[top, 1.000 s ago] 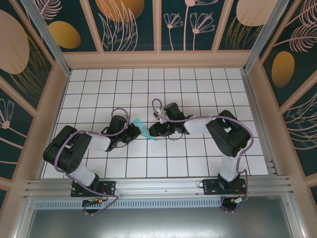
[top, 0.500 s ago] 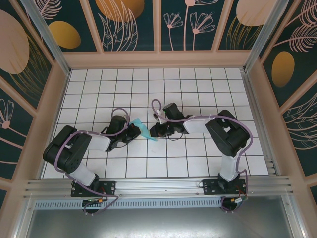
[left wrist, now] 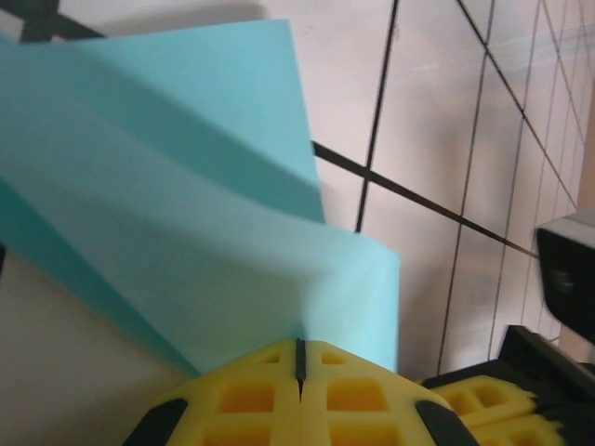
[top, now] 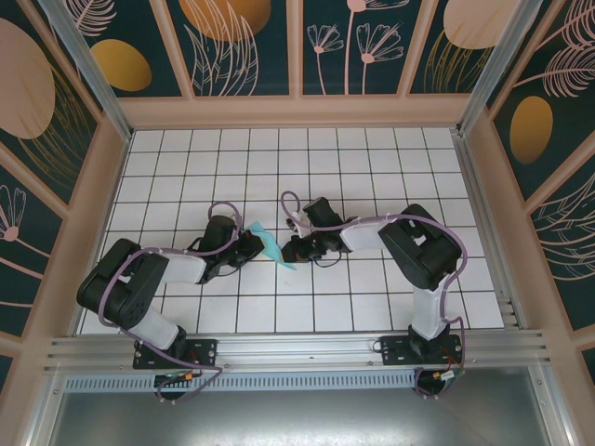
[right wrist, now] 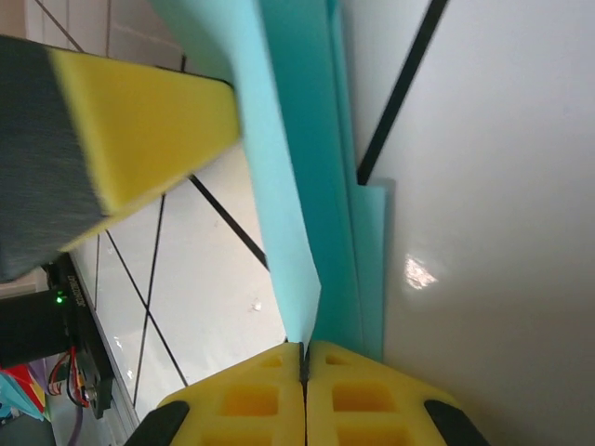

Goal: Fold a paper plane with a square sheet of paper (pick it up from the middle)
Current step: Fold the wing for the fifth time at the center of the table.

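The light-blue sheet of paper (top: 271, 245) is folded into a slim, layered, pointed shape like a paper plane. It is held just above the white tiles between the two arms. My left gripper (top: 252, 244) is shut on its left side; in the left wrist view the paper (left wrist: 186, 214) fans out from the closed yellow tips (left wrist: 299, 346). From the right, my right gripper (top: 291, 248) is shut on a paper edge. In the right wrist view the folds (right wrist: 311, 186) run up from the closed tips (right wrist: 304, 349), beside the left gripper's yellow finger (right wrist: 139, 121).
The white gridded table (top: 372, 167) is boxed in by wooden walls with patterned panels (top: 242, 46). An aluminium rail (top: 297, 348) runs along the near edge by the arm bases. Purple cables (top: 293, 206) loop over both arms.
My right gripper has shut on the paper's edge and its arm has shifted slightly left. The left gripper has stayed shut on the paper in place.
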Motion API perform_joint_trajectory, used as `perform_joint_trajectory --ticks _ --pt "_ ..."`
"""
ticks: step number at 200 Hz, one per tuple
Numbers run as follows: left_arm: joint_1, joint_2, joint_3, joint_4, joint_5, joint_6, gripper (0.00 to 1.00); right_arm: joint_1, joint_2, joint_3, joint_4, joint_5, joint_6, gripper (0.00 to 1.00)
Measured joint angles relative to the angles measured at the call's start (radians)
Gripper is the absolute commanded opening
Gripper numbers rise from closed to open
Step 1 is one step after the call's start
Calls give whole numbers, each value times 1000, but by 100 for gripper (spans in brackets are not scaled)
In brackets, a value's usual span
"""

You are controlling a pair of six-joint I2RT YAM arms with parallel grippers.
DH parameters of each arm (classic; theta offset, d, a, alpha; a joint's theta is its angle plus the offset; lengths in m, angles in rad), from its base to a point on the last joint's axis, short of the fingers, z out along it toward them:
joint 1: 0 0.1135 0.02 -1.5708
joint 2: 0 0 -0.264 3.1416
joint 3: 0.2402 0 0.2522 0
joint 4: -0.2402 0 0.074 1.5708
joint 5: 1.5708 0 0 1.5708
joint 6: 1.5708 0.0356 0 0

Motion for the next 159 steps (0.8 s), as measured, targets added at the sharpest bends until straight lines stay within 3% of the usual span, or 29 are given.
perform_joint_trajectory --ticks 67,159 --pt "-6 -87 -15 26 44 -1 11 10 19 27 -30 10 -16 4" --pt "-54 -18 -47 82 63 -20 10 12 24 34 -40 13 -18 3"
